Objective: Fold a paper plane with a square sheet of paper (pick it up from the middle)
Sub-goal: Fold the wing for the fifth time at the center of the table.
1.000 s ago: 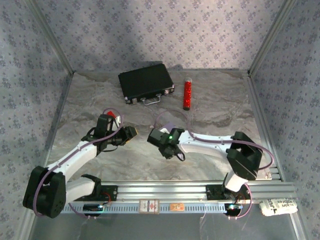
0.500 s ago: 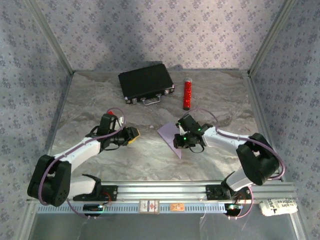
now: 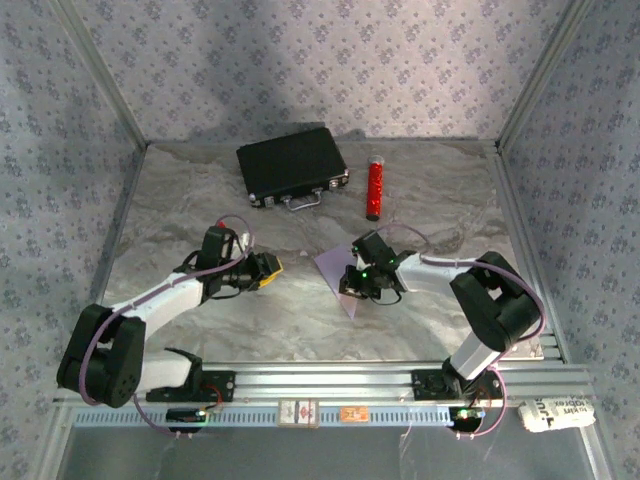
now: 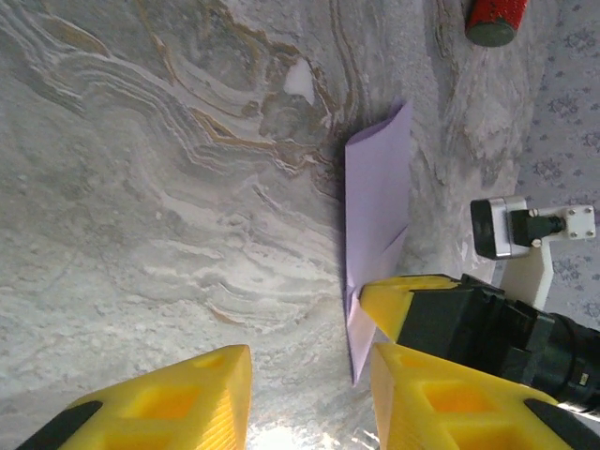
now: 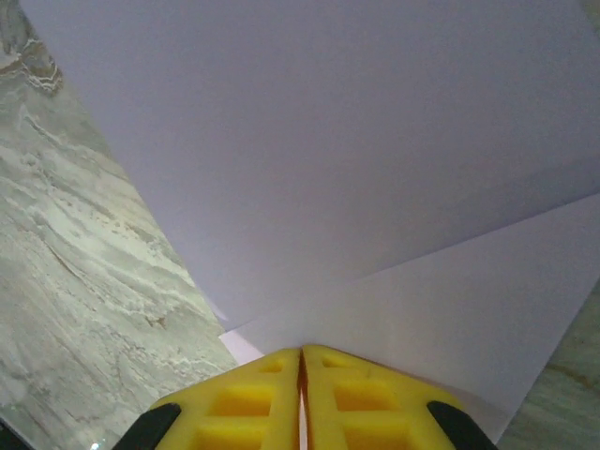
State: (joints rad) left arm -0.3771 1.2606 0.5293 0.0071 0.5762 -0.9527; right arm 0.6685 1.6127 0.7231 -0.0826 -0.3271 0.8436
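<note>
The square sheet of paper [image 3: 335, 268] lies flat on the marbled table [image 3: 200, 200] as a creased pale lilac triangle, its point towards the near edge. My right gripper [image 3: 349, 286] is shut, with its tips down on the paper's right part. In the right wrist view the closed yellow fingertips [image 5: 300, 354] rest where two paper [image 5: 328, 141] layers meet. My left gripper [image 3: 266, 268] stands open just left of the paper, nothing between its fingers. From the left wrist, the gripper [image 4: 309, 394] faces the paper [image 4: 375, 206], where a yellow finger [image 4: 398, 302] of the right gripper presses.
A black case [image 3: 292, 165] lies at the back of the table. Right of it lies a red cylinder [image 3: 375, 188], whose lower end [image 4: 495, 17] shows in the left wrist view. Patterned walls close in the back and sides, and a metal rail [image 3: 320, 380] runs along the near edge.
The right gripper turned, came down, shut, and now sits on the paper, which went from lifted at the gripper to flat on the table. The left gripper edged right towards the paper.
</note>
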